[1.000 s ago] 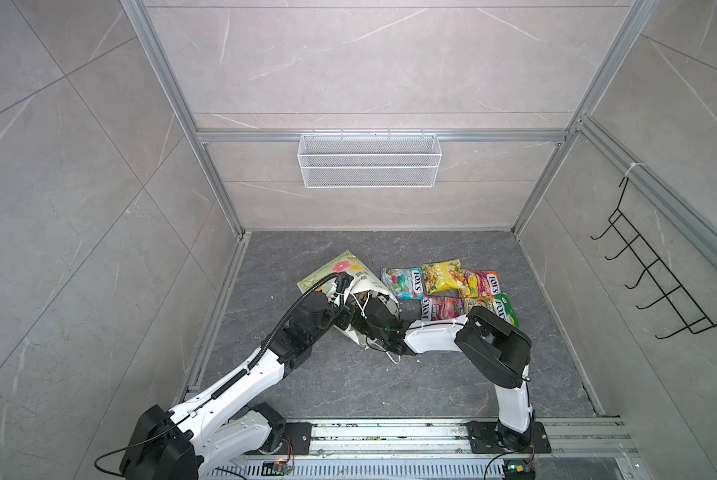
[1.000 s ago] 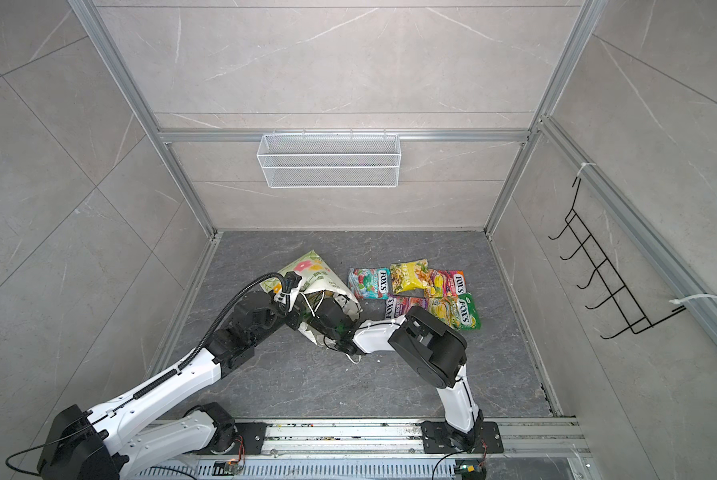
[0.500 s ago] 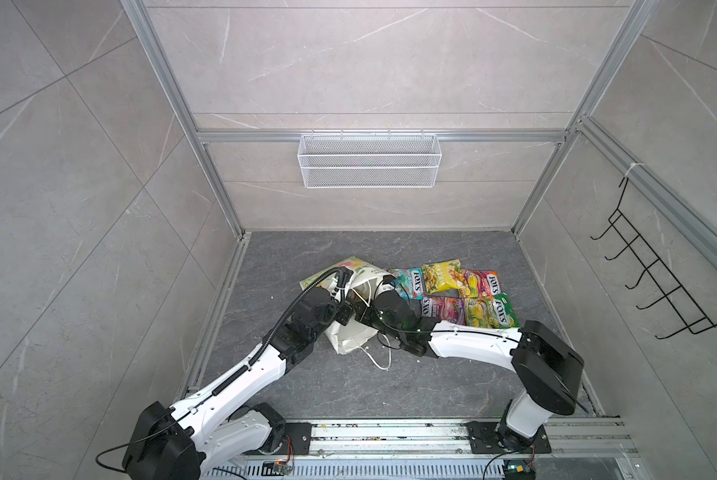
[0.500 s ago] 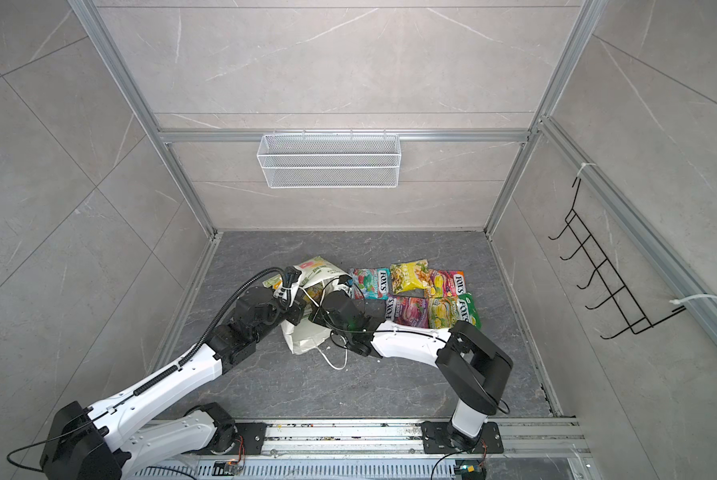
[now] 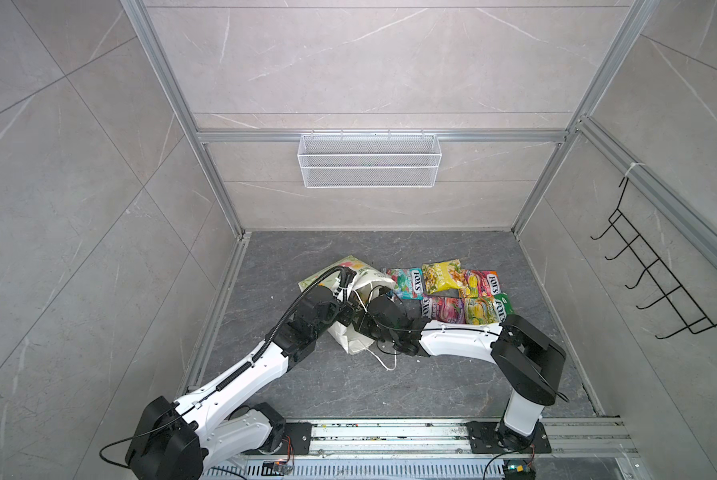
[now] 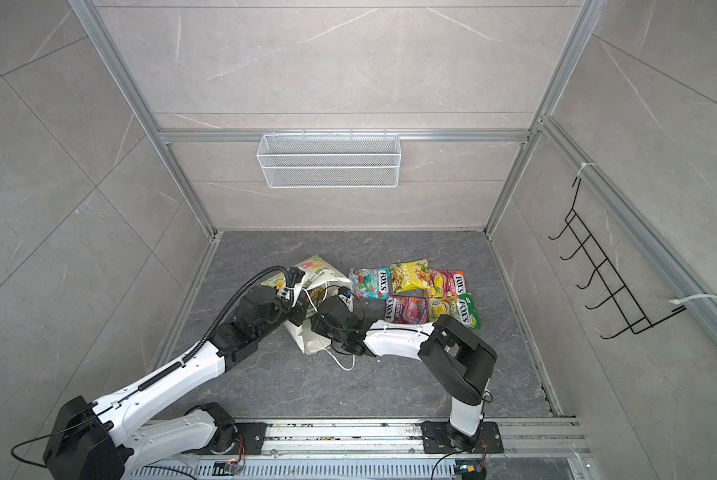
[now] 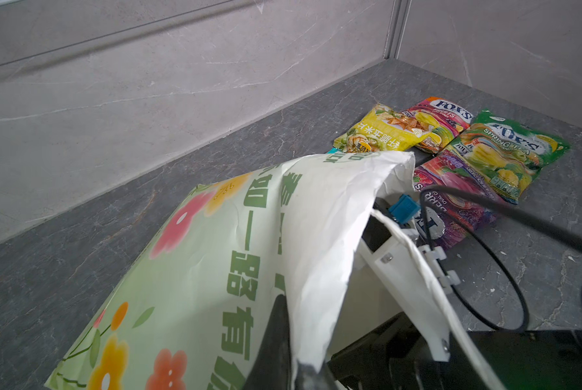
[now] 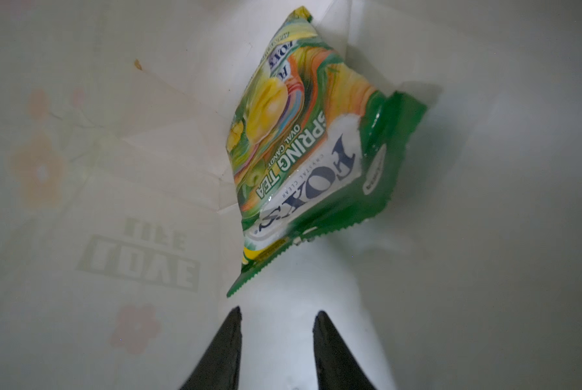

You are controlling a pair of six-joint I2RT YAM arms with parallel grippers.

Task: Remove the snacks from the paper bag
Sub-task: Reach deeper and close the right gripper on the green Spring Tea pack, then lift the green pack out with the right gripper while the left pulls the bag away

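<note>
1. Snacks (image 5: 452,291): five lie flat on the grey worktop (image 5: 348,390), clustered just right of the paper bag (image 5: 363,277) in both top views. They are the teal-red packet (image 5: 406,283), yellow packet (image 5: 442,274), orange-pink packet (image 5: 480,282), purple packet (image 5: 442,309) and outer green packet (image 5: 489,309). Several overlap at their edges.
2. Sixth item, the green Spring Tea packet (image 8: 303,152): deep inside the paper bag, near its folded bottom.
3. Condition of the paper bag: on its side on the worktop, mouth lifted open and facing the right arm.
4. Status of the left pincer (image 7: 291,358): clenched on the upper lip of the bag's mouth, holding it raised.
5. Status of the right pincer (image 8: 279,312): inside the bag, released, jaws apart with nothing between them. Its tips sit just short of the green Spring Tea packet's serrated edge, not touching.
</note>
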